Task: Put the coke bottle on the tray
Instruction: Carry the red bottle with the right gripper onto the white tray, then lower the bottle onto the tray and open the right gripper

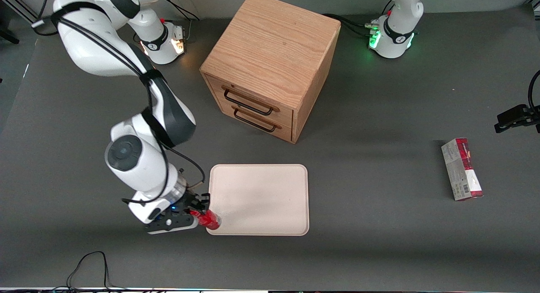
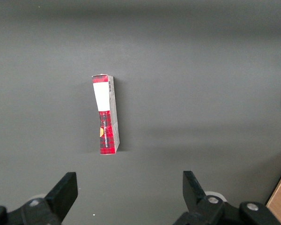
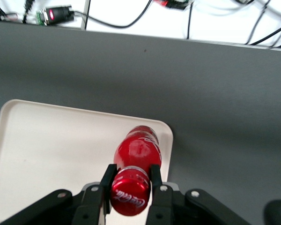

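The red coke bottle (image 1: pixel 209 219) (image 3: pixel 138 149) is held by its neck and cap in my right gripper (image 1: pixel 198 213) (image 3: pixel 130 176). The gripper is shut on it, one black finger on each side of the cap. The bottle hangs over the corner of the cream tray (image 1: pixel 259 198) (image 3: pixel 51 140) that lies nearest the front camera, toward the working arm's end. I cannot tell whether the bottle's base touches the tray. The rest of the tray's surface is bare.
A wooden drawer cabinet (image 1: pixel 270 65) with two black handles stands farther from the front camera than the tray. A red-and-grey carton (image 1: pixel 462 168) (image 2: pixel 106 115) lies toward the parked arm's end of the table. Cables run along the table's front edge (image 3: pixel 131 28).
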`<state>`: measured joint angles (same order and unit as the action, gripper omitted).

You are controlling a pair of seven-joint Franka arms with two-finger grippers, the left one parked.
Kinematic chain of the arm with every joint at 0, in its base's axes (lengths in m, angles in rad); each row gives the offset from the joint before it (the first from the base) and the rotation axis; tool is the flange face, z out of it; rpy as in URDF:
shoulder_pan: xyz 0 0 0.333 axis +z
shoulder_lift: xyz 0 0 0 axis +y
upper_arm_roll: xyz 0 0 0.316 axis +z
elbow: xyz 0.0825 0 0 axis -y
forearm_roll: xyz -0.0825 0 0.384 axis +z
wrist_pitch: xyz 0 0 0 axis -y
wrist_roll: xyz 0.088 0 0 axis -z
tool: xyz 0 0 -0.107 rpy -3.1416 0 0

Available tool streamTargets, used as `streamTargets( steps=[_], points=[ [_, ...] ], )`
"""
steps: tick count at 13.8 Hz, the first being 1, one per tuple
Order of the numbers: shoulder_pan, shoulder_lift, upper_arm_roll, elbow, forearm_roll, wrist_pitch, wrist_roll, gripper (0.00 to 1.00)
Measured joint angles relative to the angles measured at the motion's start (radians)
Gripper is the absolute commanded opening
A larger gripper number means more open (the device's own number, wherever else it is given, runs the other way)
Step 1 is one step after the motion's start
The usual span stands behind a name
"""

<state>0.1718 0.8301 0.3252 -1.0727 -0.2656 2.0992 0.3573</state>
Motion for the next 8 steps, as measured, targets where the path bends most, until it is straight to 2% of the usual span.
streamTargets(
  steps=[3,4,5,6,7,8],
  points=[
    [0.003,0.026,0.000,-0.022,-0.008,0.014,0.000,0.00],
    [0.003,0.026,0.000,-0.033,-0.008,0.025,0.000,0.16],
    [0.003,0.027,0.000,-0.042,-0.008,0.032,0.000,0.52],
    [0.002,0.027,0.000,-0.049,-0.008,0.038,0.000,0.57],
    [0.002,0.027,0.000,-0.056,-0.008,0.040,0.000,0.82],
    [0.002,0.027,0.000,-0.065,-0.008,0.047,0.000,1.00]
  ],
)
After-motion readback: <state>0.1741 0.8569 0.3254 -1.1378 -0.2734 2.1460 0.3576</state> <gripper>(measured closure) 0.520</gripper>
